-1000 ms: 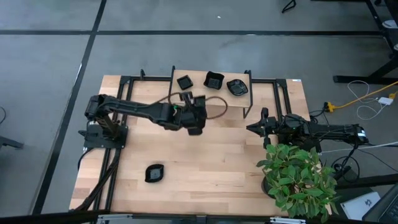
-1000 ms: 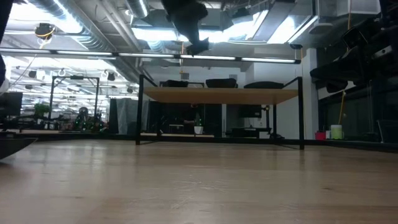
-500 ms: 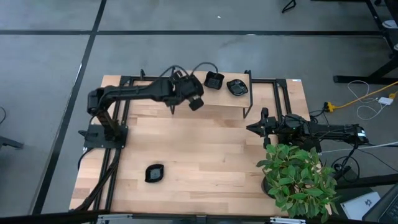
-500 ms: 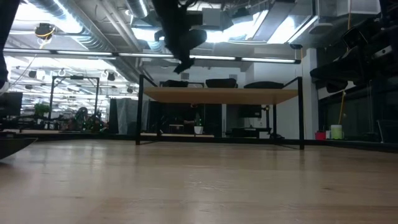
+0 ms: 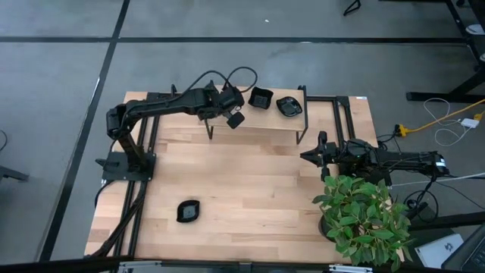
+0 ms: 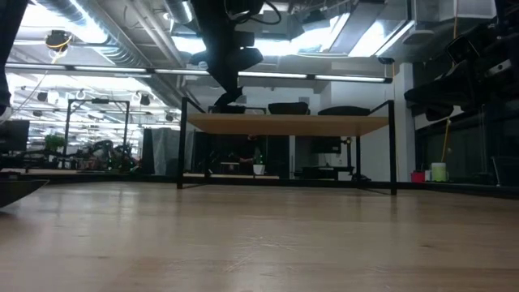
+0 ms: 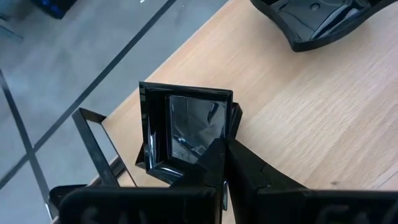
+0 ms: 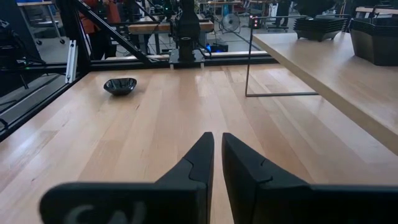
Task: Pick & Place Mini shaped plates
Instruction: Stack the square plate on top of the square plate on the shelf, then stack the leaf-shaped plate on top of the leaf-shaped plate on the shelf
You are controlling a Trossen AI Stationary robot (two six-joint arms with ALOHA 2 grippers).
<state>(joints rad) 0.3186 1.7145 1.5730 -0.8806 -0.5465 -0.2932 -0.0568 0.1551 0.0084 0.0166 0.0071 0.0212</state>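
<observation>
Jaws, left: I see them closed together, pinching the edge of a square mini plate point(image 7: 186, 134) on the raised shelf point(image 5: 258, 121).
Left gripper point(image 5: 226, 102): I have it reaching over the shelf's left end, at the far side of the table point(image 5: 250, 189).
Held plate: it is glossy black and square; from the left wrist view it stands tilted on another square black plate on the shelf, near the shelf's corner.
Jaws, right: I see the two fingers almost together with a thin gap between them and nothing held.
Right gripper point(image 8: 216, 155): I see it parked low over the table, to the right of the shelf, pointing along the table top.
Other plates on shelf: a square black plate point(image 5: 261, 98) sits near the shelf's middle, and a rounded plate point(image 5: 288, 105) just to its right; both are apart from the left gripper.
Lone plate: one rounded black plate point(image 5: 188, 211) lies on the table well in front of the shelf, toward the left.
Plant point(image 5: 362, 216): I see a leafy green plant at the table's front right corner, well away from the shelf.
</observation>
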